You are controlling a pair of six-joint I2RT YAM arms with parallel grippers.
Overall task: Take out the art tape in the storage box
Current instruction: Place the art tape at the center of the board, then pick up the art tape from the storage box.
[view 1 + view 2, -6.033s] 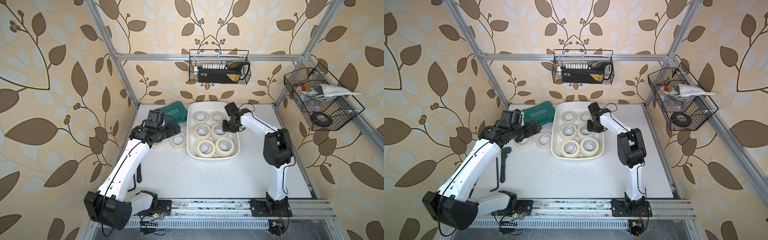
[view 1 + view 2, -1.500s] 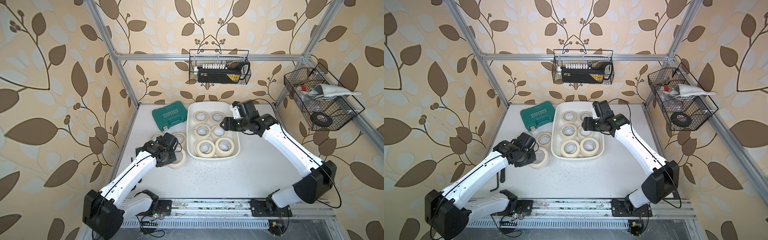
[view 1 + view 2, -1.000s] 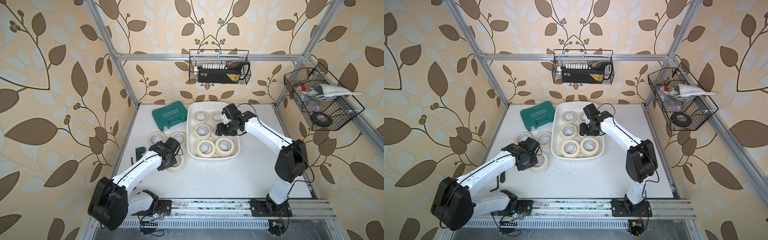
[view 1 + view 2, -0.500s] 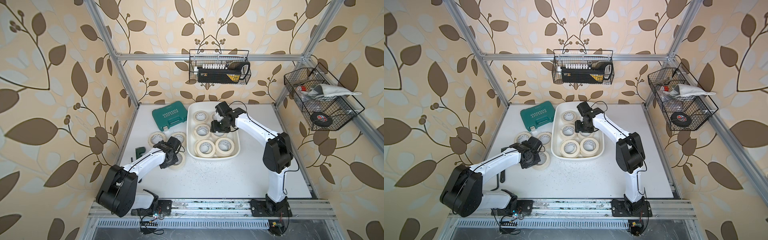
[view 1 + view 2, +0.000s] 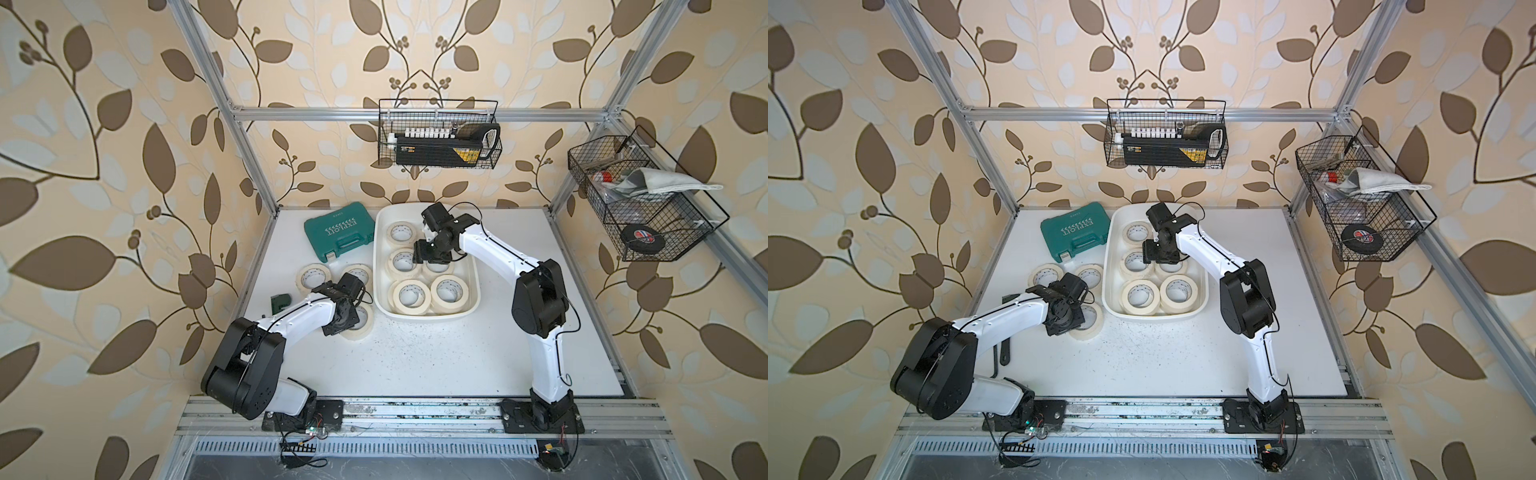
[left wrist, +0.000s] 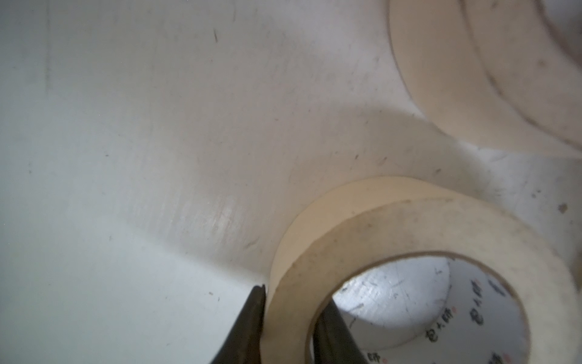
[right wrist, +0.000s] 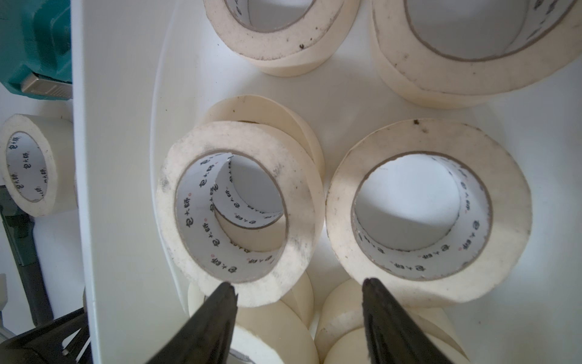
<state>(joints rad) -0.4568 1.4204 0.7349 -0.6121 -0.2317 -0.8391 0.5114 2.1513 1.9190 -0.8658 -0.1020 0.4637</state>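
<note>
tape roll (image 6: 362, 227) just landed on the bench (image 5: 415, 357), left tool (image 6: 293, 296) astride its wall (still pinching? can't tell), and the spread right tool (image 7: 299, 283) has swung over the storage box (image 7: 119, 189) for another.

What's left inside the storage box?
Cream tape rolls sit at six spots in the storage box, several stacked. Upper rolls cover lower ones, so the exact count is hidden; the right arm blocks one spot from above.

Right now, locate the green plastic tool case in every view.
In a top view: green plastic tool case, beside the white plastic storage box.
In a top view: same spot.
Left wrist: not in it.
Right wrist: a corner, past the box wall.
Landmark: the box.
</note>
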